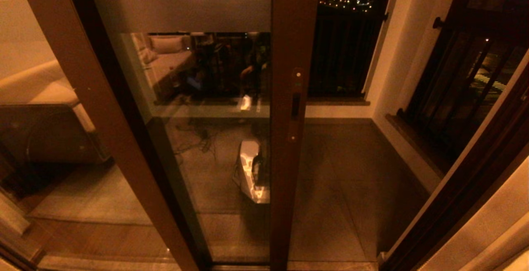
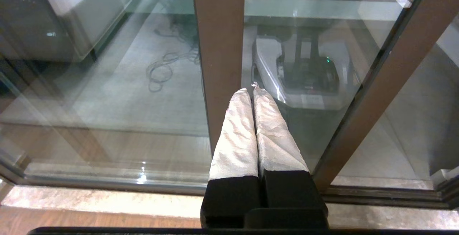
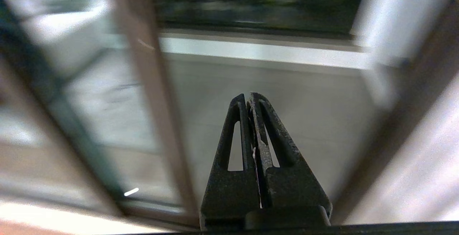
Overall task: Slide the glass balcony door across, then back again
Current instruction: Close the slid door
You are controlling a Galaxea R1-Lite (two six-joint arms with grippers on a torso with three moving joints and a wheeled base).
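Observation:
The glass balcony door (image 1: 215, 147) stands partly slid aside. It has a frosted band (image 1: 186, 10) on which no characters show, and its dark brown leading stile (image 1: 289, 56) carries a slim handle (image 1: 295, 105). My left gripper (image 2: 250, 90) has white-wrapped fingers and is shut on nothing. Its tips point at the door glass (image 2: 322, 131), just beside a brown upright (image 2: 218, 48). The door's leading stile (image 2: 394, 66) runs off to one side. My right gripper (image 3: 247, 97) is shut and empty, and faces the open gap beside the door stile (image 3: 150, 95). Neither gripper shows in the head view.
Right of the stile, the opening gives onto the tiled balcony floor (image 1: 343, 172), a dark railing (image 1: 339, 56) and the doorway's right jamb (image 1: 475, 180). A second brown-framed pane (image 1: 62, 139) lies to the left. The glass reflects the robot base (image 2: 304, 73). The floor track (image 2: 107, 183) runs below.

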